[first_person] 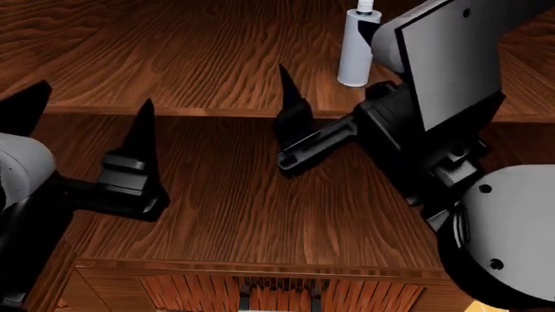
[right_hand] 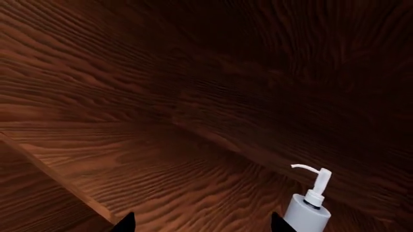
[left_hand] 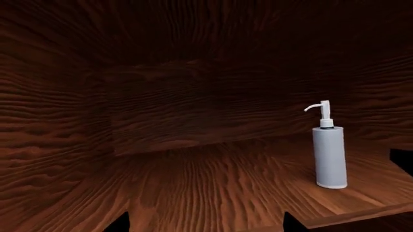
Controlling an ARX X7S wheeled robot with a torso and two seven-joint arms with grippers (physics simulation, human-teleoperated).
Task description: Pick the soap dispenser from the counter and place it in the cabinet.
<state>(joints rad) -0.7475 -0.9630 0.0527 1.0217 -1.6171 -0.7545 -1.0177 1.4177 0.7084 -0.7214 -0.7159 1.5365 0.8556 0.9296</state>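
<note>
The soap dispenser [first_person: 355, 51], a pale grey-white bottle with a white pump head, stands upright on a shelf of the dark wood cabinet [first_person: 199, 58], near the shelf's front edge. It also shows in the left wrist view [left_hand: 330, 155] and the right wrist view [right_hand: 307, 210]. My right gripper [first_person: 325, 65] is open and empty just left of the bottle; one black finger [first_person: 292, 107] shows, the other is hidden behind the arm. My left gripper [first_person: 95, 97] is open and empty, further left over the counter. The counter is in view below the shelf.
The cabinet's compartment has a back wall [left_hand: 213, 106] and a side wall [left_hand: 45, 135]. The shelf's front edge [left_hand: 361, 215] lies close to the bottle. A lower wooden surface [first_person: 260, 201] sits under both arms, with panelled fronts [first_person: 277, 292] below it.
</note>
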